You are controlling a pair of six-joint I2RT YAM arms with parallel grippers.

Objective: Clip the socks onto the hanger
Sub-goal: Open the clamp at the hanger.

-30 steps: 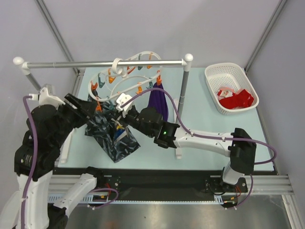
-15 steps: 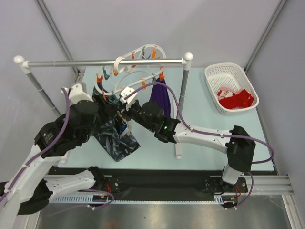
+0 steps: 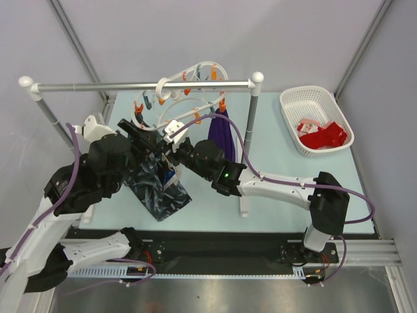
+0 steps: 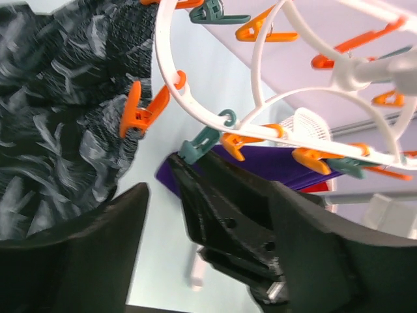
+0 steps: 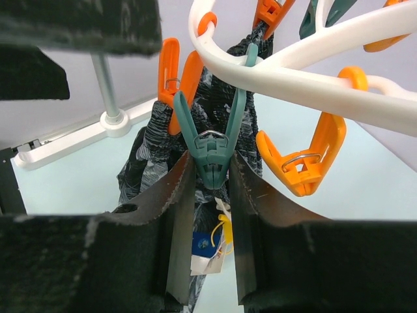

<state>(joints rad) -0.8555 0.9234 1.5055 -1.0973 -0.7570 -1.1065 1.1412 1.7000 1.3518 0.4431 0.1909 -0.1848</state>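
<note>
One risk I see: with my right end effector (image 5: 210,171) pinching a teal clothespin (image 5: 212,153) on the hanger (image 5: 293,73) over the bench's far edge, my left end effector (image 4: 159,189) spread empty, and the socks (image 3: 321,135) in the far-right-corner basket (image 3: 287,99), the pin may slip free.

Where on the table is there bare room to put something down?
Bare table lies between the rail's right post and the basket, beyond the right arm; a narrower strip runs in front of that arm. It is crowded under the hanger: dark cloth, purple cloth, left gripper and right gripper.
</note>
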